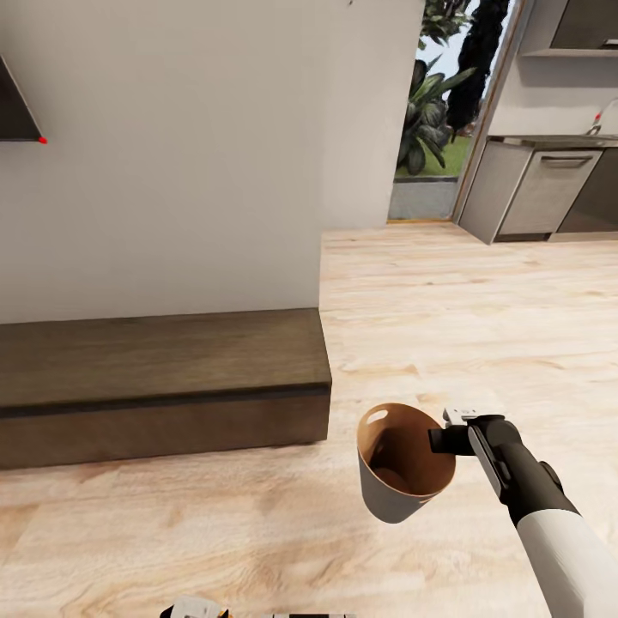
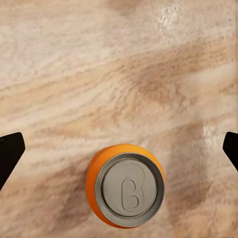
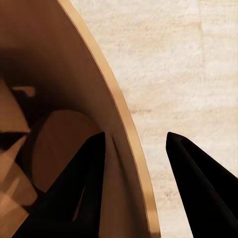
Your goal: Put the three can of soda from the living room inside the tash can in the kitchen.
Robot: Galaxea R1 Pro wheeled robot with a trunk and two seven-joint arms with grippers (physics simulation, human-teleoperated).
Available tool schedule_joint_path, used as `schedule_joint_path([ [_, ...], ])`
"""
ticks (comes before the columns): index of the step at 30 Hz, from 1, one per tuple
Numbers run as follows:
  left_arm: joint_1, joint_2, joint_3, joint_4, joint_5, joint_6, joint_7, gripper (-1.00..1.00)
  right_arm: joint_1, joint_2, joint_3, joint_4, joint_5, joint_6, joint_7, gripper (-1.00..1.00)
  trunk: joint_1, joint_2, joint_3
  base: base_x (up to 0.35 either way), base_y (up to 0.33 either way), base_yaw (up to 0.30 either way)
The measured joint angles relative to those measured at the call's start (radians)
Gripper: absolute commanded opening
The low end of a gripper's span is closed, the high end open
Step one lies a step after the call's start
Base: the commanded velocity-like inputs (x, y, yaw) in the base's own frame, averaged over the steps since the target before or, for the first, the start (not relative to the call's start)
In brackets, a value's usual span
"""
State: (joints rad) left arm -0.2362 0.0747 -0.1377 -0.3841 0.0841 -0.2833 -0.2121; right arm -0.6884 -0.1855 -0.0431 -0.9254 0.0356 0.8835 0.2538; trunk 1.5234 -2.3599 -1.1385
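From the head camera I am looking down at a light wood plank floor (image 1: 446, 309); a long, low, dark brown wooden bench (image 1: 163, 378) is sitting against a plain white wall (image 1: 197, 146) on my left; farther off to the right, grey kitchen cabinets (image 1: 536, 189) are standing beside a glass door with green plants behind it; my right arm, black with a white sleeve, is reaching in from the lower right, and its gripper (image 1: 448, 440) is pinching the rim of the small round tapered bucket (image 1: 396, 498), pale grey outside and glossy copper-brown inside, holding it upright above the floor, just in front of the bench's end.

Through the left wrist camera I am seeing an orange soda can with a silver-grey top (image 2: 125, 185) standing upright on the planks; the left gripper (image 2: 119, 151) is spread wide, its black fingertips (image 2: 10, 151) well apart from the can on either side.

Through the right wrist camera the two black fingers (image 3: 198, 183) are straddling the bucket's wall, one inside the brown bowl, one outside.
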Motion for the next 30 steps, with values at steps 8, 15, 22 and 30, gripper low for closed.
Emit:
schedule_joint_path([
  [8,0.000,-0.001,-0.067,0.004,0.001,0.001,0.004,1.00,0.000,0.000,0.000,-0.001,0.000,0.000,0.000,-1.00,0.000,0.000,0.000,0.000,0.000,0.000],
  [15,0.000,-0.001,-0.084,0.005,0.002,0.002,0.006,1.00,0.000,0.000,0.000,0.000,-0.003,0.000,0.000,-1.00,0.008,-0.014,-0.006,0.000,0.000,0.000],
  [22,0.000,-0.001,-0.085,0.004,0.002,0.004,0.005,1.00,0.000,0.001,0.000,0.000,-0.002,0.000,0.000,-1.00,0.034,-0.063,-0.028,0.000,0.000,0.000],
  [30,0.000,0.000,-0.085,0.002,0.002,0.004,0.005,1.00,0.000,0.001,0.000,0.000,-0.003,0.000,0.000,-1.00,0.042,-0.077,-0.035,0.000,0.000,0.000],
])
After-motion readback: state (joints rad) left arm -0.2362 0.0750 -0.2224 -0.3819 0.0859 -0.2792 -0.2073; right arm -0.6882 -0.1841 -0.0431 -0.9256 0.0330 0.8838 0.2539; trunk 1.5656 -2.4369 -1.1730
